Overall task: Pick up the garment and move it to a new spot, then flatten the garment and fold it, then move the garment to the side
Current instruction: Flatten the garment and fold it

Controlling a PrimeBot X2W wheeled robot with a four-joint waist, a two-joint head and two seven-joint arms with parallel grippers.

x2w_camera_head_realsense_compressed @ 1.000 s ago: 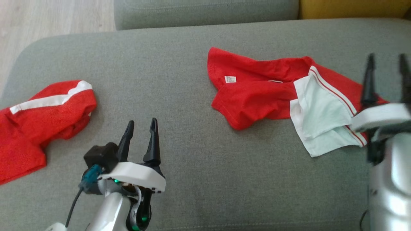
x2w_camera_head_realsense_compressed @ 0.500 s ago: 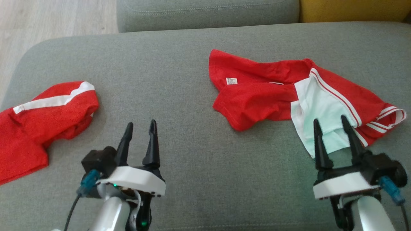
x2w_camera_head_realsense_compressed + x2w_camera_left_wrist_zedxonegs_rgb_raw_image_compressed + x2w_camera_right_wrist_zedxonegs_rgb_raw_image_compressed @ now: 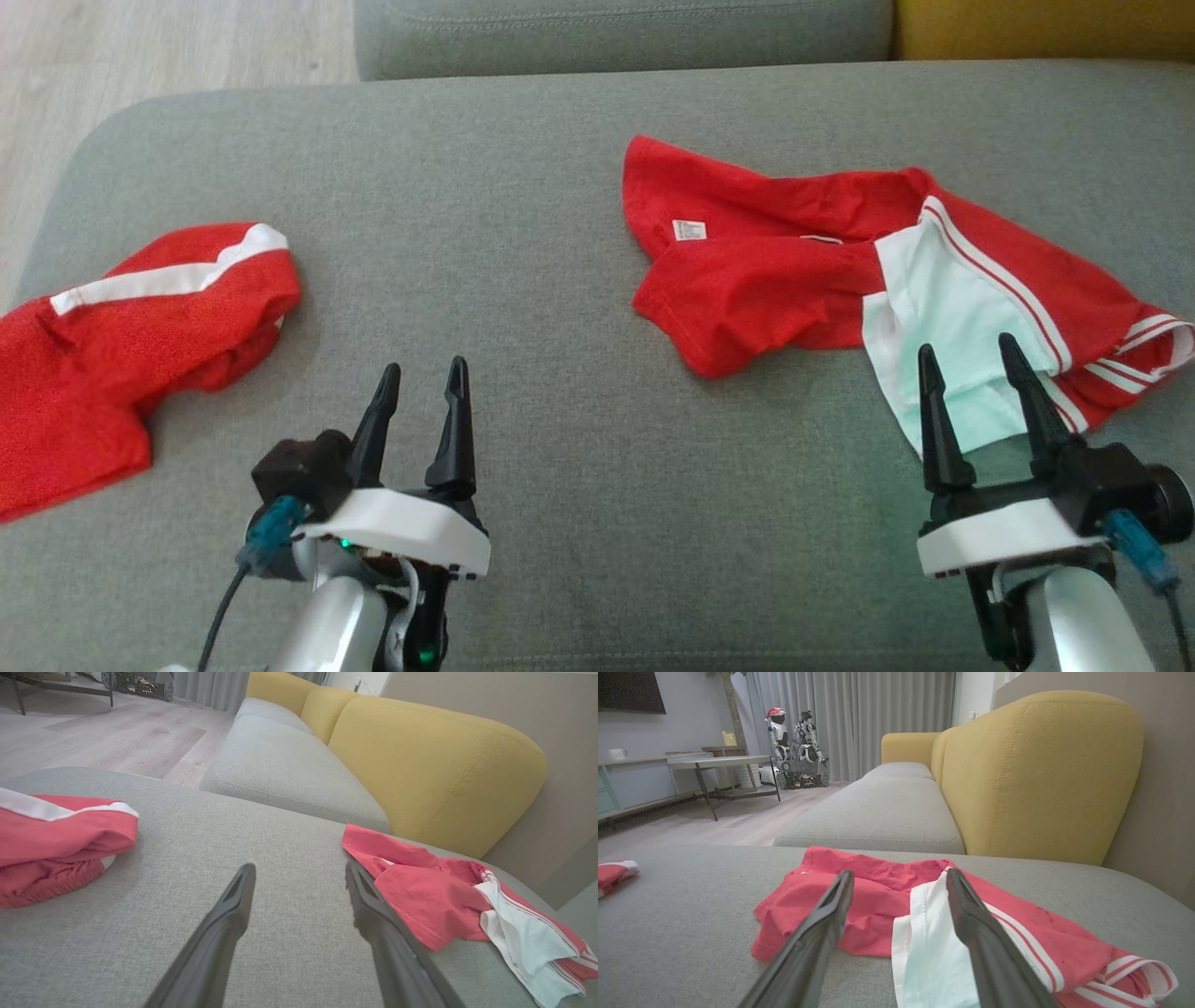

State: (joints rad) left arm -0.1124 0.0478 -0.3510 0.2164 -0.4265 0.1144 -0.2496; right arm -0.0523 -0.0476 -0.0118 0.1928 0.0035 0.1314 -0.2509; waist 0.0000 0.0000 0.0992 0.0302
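Garment (image 3: pixel 756 289) crumpled, near cushion (image 3: pixel 523 233) right edge (grey stretch leftward).

Matt red knit cloth garment (image 3: pixel 747 289), coarse grey woven fabric cushion (image 3: pixel 523 233), smooth pale wood floor (image 3: pixel 187 37)

Grey fabric sofa seat (image 3: pixel 579 308), rounded at the far left corner. On the right half, reaching toward the right edge: crumpled red garment (image 3: pixel 747 280) with a pale white panel (image 3: pixel 943 317), thin white stripes and a small white label (image 3: pixel 689 230) facing up. At the left edge, well apart: second red garment (image 3: pixel 140 336), bunched, with a white stripe (image 3: pixel 168 277) across the top. Plain grey fabric between both.
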